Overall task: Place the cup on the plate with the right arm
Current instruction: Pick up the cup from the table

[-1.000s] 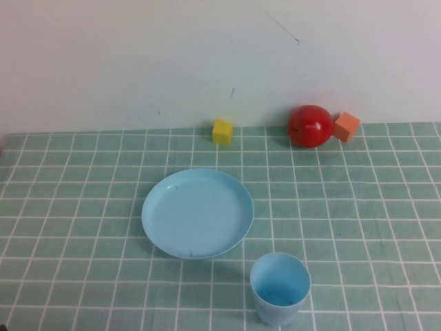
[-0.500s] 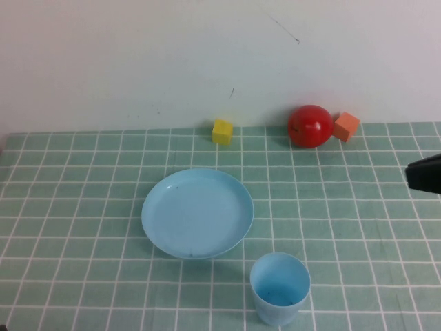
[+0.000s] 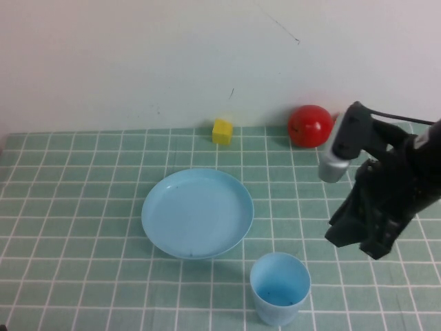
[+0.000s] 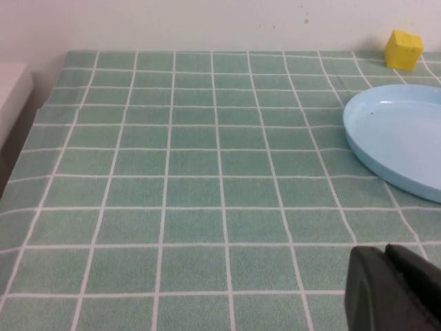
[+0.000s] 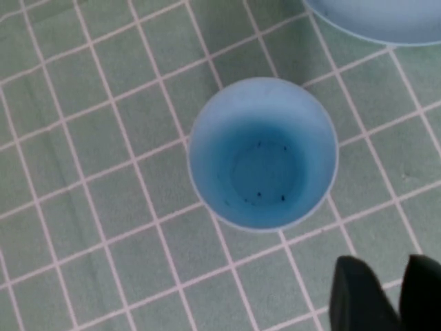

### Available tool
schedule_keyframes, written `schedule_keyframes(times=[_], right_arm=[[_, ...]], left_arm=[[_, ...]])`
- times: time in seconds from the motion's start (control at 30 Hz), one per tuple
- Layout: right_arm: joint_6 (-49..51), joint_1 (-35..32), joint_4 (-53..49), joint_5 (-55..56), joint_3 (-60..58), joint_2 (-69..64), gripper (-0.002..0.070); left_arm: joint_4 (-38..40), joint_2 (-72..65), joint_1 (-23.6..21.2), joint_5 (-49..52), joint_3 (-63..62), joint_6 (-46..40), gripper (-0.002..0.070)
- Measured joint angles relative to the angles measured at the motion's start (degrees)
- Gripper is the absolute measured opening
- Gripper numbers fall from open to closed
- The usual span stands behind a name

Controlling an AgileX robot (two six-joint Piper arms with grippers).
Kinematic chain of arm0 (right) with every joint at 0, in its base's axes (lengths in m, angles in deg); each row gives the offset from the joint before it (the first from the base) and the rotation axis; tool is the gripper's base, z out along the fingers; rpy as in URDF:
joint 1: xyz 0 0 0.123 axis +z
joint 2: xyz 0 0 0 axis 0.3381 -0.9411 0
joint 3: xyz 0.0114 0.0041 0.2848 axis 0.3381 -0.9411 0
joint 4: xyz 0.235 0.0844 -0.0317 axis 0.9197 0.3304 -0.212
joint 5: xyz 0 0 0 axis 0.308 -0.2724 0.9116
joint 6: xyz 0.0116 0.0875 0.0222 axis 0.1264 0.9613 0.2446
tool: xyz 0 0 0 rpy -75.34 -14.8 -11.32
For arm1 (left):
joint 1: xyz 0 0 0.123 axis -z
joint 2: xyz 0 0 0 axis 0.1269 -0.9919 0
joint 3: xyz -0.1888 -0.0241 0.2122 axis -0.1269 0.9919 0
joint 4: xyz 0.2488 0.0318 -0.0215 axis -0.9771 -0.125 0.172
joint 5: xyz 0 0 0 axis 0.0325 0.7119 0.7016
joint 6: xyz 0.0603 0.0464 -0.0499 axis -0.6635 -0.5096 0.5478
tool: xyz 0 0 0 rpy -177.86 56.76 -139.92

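The counter (image 3: 83,207) is the largest thing, covered by a matte green cloth ruled into squares by thin white lines, running back to a plain pale wall (image 3: 138,55); no writing or label can be read anywhere. Next in bulk is the right arm (image 3: 393,186), one bulky black limb with cables and a smooth silver-grey cylinder, hanging over the right side of the counter; its dark pointed right claw (image 5: 386,293) shows two fingertips with a narrow gap between them, grasping nothing, well above the counter off to the right of the cup and not touching it. One plate (image 3: 198,213), round, light blue glossy plastic with a shallow raised rim, lies near the middle of the counter. One cup (image 3: 280,287), a handleless, slightly tapered light blue plastic tumbler, stands upright on the cloth near the front edge, to the right of the plate and apart from it; dark specks dot its inside bottom. One smooth red ball (image 3: 310,125) sits by the wall; one small yellow cube (image 3: 222,131) sits to its left. The left claw (image 4: 393,289) shows only as a dark blunt shape low over the left of the counter; whether it is released or clenched I cannot tell.
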Motion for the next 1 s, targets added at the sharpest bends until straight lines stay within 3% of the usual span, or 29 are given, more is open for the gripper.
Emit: schedule_keyframes(times=[0.13,0.23,0.5,1.0], right_arm=[[1.24,0.74,0.0,-0.3,4.45,-6.77,0.0361],[1.51,0.74,0.0,-1.11,7.13,-11.47,0.0442],[1.51,0.74,1.36,-0.77,11.12,-22.26,0.0468],[-0.03,0.87,2.96,-0.27,15.45,-26.02,0.0469]], left_arm=[[0.0,0.0,0.0,0.0,0.0,0.0,-0.0003],[0.0,0.0,0.0,0.0,0.0,0.0,-0.0003],[0.0,0.0,0.0,0.0,0.0,0.0,-0.0003],[0.0,0.0,0.0,0.0,0.0,0.0,-0.0003]])
